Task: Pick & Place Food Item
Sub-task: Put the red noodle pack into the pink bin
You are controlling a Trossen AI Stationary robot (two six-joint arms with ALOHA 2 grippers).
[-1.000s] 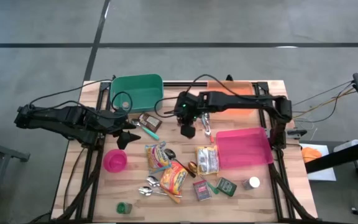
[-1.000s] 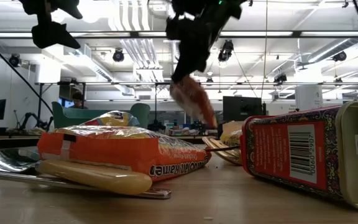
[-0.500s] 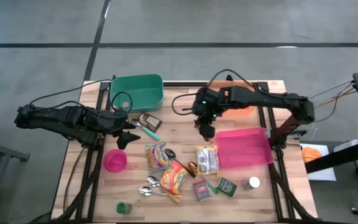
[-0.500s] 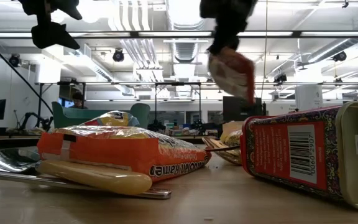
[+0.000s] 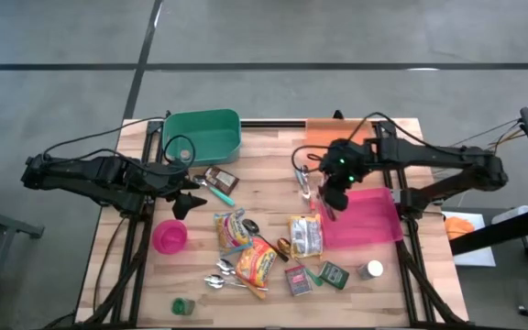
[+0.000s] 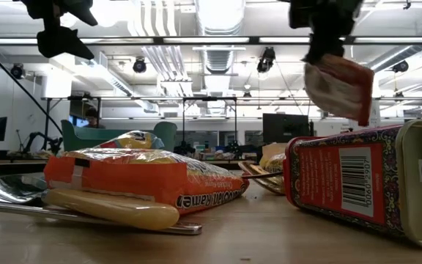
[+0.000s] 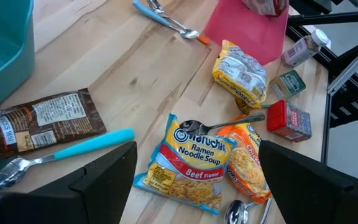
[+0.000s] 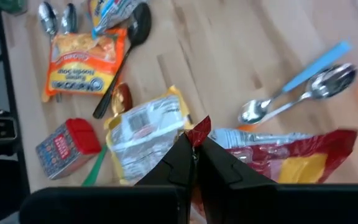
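A red snack packet (image 6: 338,86) hangs in the air over the left edge of the pink tray (image 5: 369,225), with my right gripper (image 5: 331,194) shut on it. In the right wrist view the packet (image 8: 278,158) spreads out past the shut fingertips. My left gripper (image 5: 188,190) stands open above the table's left side, near a brown packet (image 7: 39,119) and a blue-handled spoon (image 7: 73,149), with nothing between its fingers. My right gripper pinches the packet by an edge near a corner (image 8: 199,132) between its two shut fingers. The fingers slant down from above. The packet hangs tilted below them, lifted clear of the table and the tray.
A green bin (image 5: 202,135) stands at the far left, an orange tray (image 5: 337,128) at the far right, and a pink bowl (image 5: 170,236) at the near left. Ramen packets (image 5: 246,243), another bag (image 5: 306,235), spoons (image 5: 220,275), two tins (image 5: 314,277) and a small bottle (image 5: 371,269) fill the near middle.
My right gripper has carried the red packet toward the table's right edge, from beside the green bin to over the pink tray's left edge, rising a little and rolling its wrist. It stays shut, and the packet hangs clear throughout.
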